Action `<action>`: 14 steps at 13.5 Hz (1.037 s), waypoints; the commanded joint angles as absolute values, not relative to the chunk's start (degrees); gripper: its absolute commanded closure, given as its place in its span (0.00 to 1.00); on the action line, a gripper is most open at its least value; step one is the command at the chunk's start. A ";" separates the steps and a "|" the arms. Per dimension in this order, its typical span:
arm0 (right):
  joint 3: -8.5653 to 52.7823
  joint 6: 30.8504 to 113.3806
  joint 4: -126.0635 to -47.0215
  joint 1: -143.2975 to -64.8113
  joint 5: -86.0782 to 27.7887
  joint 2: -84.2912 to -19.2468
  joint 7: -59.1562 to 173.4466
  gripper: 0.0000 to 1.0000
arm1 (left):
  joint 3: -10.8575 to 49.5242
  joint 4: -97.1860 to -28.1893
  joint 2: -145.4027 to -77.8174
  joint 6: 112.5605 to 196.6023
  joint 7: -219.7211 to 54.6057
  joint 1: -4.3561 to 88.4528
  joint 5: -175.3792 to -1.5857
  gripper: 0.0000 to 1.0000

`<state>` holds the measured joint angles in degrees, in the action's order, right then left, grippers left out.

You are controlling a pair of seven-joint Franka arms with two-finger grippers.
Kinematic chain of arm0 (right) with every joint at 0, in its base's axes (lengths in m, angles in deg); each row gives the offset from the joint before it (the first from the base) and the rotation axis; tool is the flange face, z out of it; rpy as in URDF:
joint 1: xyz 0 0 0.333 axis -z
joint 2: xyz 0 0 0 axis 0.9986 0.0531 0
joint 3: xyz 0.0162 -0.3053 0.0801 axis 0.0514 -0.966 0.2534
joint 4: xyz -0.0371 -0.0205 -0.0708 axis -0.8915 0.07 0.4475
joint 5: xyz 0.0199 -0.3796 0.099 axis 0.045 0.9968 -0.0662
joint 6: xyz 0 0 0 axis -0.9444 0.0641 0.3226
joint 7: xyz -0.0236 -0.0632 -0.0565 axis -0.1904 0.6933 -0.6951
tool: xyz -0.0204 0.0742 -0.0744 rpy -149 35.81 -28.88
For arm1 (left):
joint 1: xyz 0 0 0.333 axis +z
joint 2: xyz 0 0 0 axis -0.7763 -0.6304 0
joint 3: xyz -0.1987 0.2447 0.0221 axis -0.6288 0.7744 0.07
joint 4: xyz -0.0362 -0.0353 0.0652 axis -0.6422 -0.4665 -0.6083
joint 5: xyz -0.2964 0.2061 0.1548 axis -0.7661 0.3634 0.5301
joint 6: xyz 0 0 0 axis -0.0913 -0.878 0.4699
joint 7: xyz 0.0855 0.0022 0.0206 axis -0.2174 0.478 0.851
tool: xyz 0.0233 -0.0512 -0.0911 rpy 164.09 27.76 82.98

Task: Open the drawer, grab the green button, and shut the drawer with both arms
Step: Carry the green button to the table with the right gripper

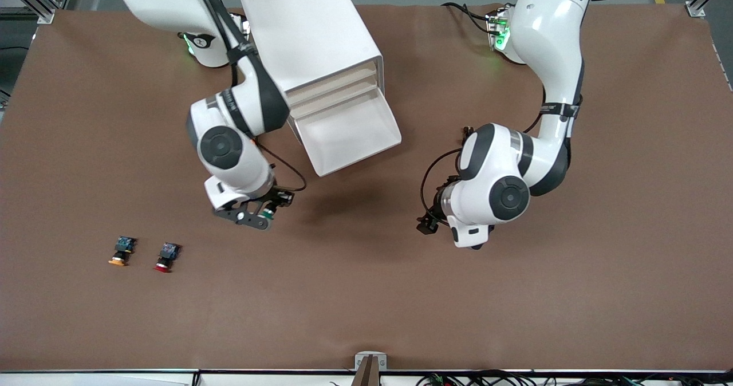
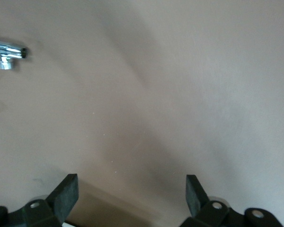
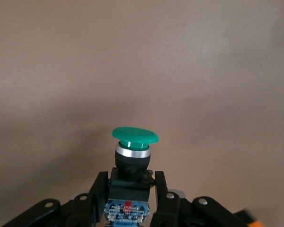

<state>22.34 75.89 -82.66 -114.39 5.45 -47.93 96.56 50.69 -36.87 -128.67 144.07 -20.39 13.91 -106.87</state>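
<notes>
While the bottom drawer (image 1: 350,134) stands pulled out, the right gripper (image 3: 131,189) pinches the green-capped button (image 3: 132,158) by its black body over bare table.
Small, rigid and light, likely slick at the cap; left gripper (image 2: 131,194) hangs wide open, empty, waiting over the table.

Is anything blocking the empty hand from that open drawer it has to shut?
Nothing visible does. The left end effector hangs open over bare table, with only open mat up to the drawer. The right end effector holds the green button.
</notes>
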 commanded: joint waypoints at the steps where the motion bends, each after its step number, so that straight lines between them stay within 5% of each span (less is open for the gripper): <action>1: 23.51 79.09 -84.90 -109.91 4.98 -47.90 88.65 1.00 | 50.67 -37.50 -129.76 146.40 -25.35 10.33 -104.29 0.00; 9: 23.51 85.78 -81.39 -97.34 4.97 -37.18 75.29 1.00 | 46.89 -41.10 -131.25 150.79 -35.31 2.77 -103.92 0.03; 14: 23.43 85.69 -75.69 -96.10 5.94 -32.18 73.25 1.00 | 46.80 -42.25 -131.43 151.15 -34.43 -1.98 -104.10 0.01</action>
